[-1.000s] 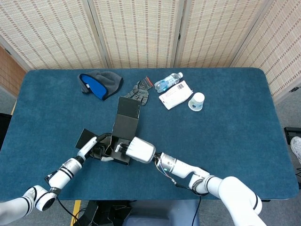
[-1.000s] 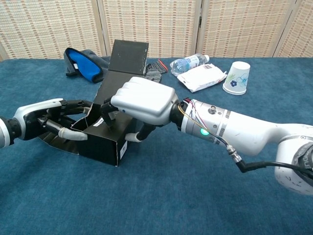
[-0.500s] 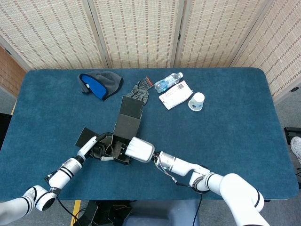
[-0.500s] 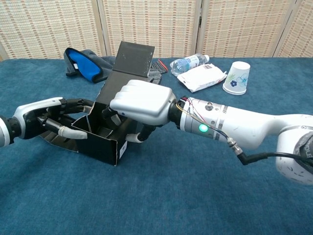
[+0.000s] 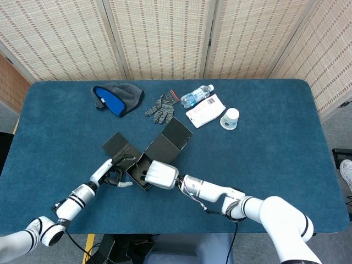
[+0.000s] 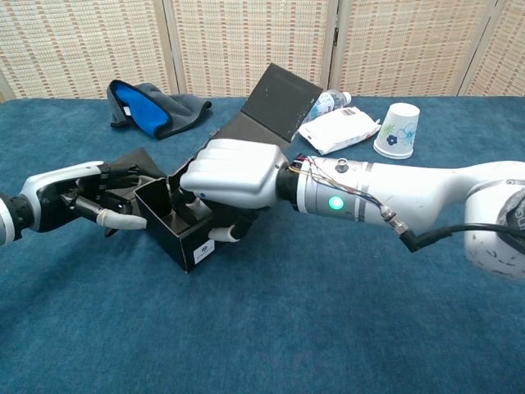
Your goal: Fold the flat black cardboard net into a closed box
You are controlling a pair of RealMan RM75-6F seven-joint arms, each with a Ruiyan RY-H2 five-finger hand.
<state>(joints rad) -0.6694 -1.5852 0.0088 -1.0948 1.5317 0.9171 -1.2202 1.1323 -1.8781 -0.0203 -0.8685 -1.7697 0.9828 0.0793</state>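
Two hands are working the half-folded black cardboard box [image 5: 157, 151]: right hand [image 5: 160, 174] gripping its near wall, left hand [image 5: 114, 175] holding its left side flap.

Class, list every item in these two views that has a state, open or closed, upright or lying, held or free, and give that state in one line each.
Box: partly folded, top open, lid flap raised.
Left robot hand: touching the box's left side.
Right robot hand: gripping the box's near wall, fingers inside.
Cup: upside down, free.
Bottle: lying on its side, capped.
Packet: lying flat.
Glove: lying flat.
Beanie: crumpled, blue lining showing.
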